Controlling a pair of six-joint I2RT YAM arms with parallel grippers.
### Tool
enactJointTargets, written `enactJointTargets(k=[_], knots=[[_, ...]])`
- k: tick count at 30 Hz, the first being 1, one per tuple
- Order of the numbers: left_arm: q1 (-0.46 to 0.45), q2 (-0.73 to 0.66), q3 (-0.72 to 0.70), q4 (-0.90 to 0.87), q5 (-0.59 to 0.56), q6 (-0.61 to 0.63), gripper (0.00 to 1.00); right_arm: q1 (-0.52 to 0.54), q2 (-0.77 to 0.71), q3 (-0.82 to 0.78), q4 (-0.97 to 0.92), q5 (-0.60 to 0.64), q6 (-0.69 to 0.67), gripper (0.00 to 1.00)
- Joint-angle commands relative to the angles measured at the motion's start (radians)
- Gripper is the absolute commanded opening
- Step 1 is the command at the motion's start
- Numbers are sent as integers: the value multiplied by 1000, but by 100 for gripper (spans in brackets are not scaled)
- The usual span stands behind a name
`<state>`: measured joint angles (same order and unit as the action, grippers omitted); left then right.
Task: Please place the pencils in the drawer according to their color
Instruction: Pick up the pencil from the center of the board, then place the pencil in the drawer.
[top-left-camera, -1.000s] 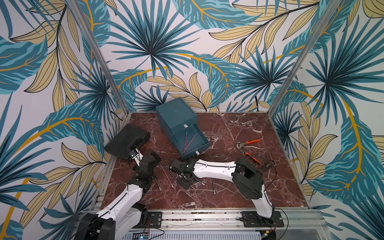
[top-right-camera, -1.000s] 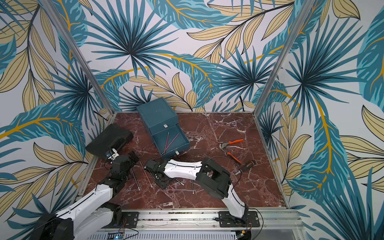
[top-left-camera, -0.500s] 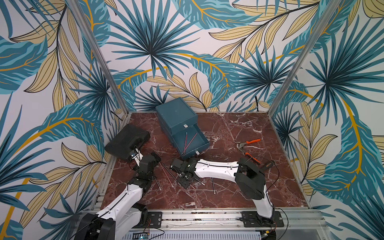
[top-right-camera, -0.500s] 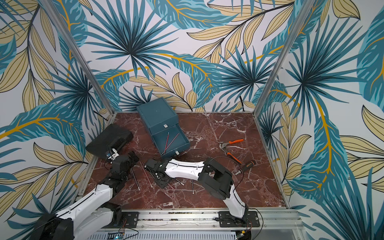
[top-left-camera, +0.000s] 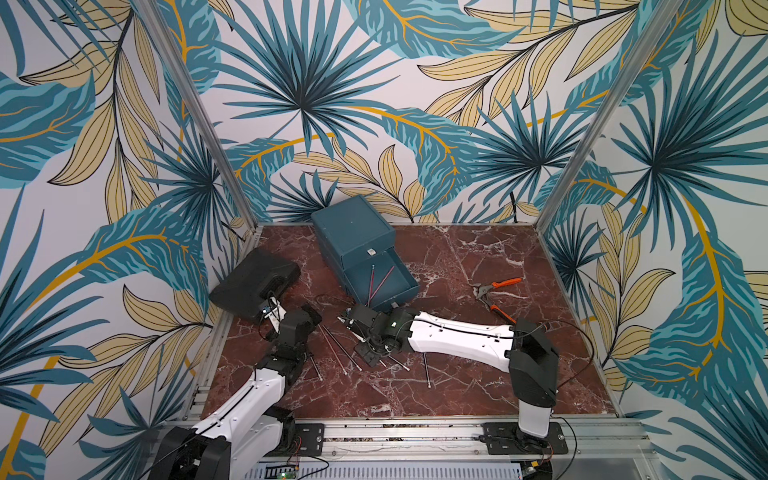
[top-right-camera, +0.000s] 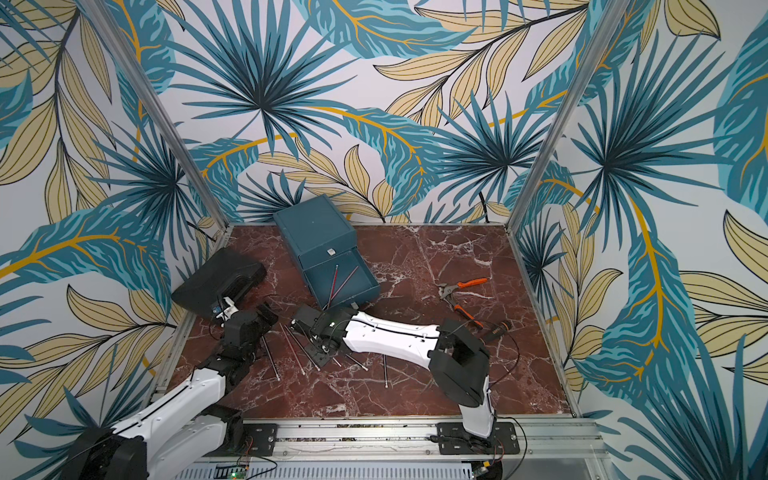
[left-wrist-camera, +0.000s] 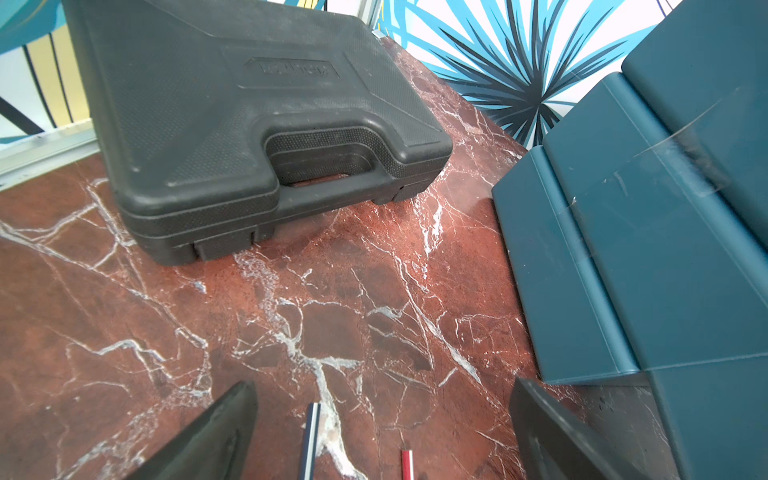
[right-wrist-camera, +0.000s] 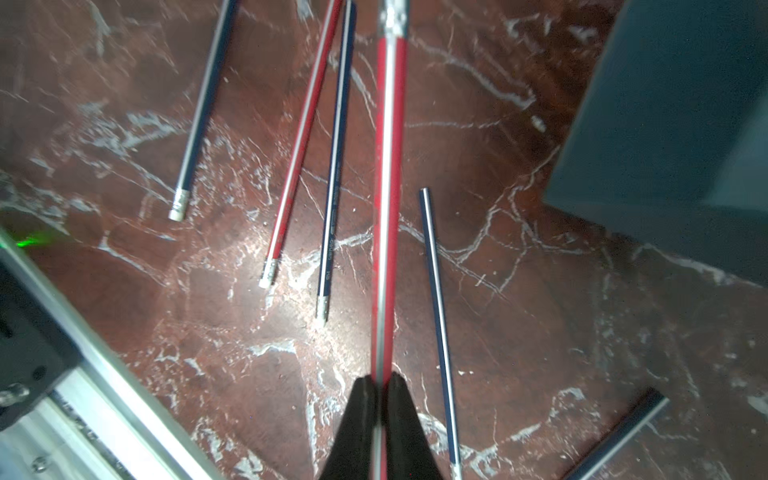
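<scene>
**Stock as you have it:**

- Right pincer (right-wrist-camera: 382, 380): pressed together on one red pencil (right-wrist-camera: 388, 208), just in front of the drawer chest (top-left-camera: 353, 232).
- Left pincer (left-wrist-camera: 382, 382): spread wide and holding nothing, low over the tabletop (top-left-camera: 457, 386), between the black case (top-left-camera: 253, 282) and the chest.
- Drawer chest: far centre, turned at an angle. The open drawer (top-left-camera: 390, 299) sits below the shut top one and holds two red pencils (top-left-camera: 371, 282).
- Loose pencils (top-left-camera: 332, 349): scattered flat on the tabletop between your two arms. The right wrist view shows one red (right-wrist-camera: 295, 153) and several dark.
- Orange-handled pliers (top-left-camera: 494, 295): on the right, well apart from the pencils.
</scene>
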<state>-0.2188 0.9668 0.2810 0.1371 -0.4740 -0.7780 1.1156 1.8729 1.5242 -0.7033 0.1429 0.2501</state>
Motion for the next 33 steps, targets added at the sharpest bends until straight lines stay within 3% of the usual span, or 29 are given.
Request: enactJointTargets(k=[1,11,25,33], knots=[[12,-12,-8,-3,2,-1,100,-16,-71,-10,4,37,42,0],[12,-11,-6,4,9,0,100,-105,-196,-80,127,-8,145,0],[13,-8,-10,11,17,5,100,-373,-261,-284,553,-361,459,0],[12,-10,-11,9,18,17,100,-443,-258,-341,710,-415,603,0]])
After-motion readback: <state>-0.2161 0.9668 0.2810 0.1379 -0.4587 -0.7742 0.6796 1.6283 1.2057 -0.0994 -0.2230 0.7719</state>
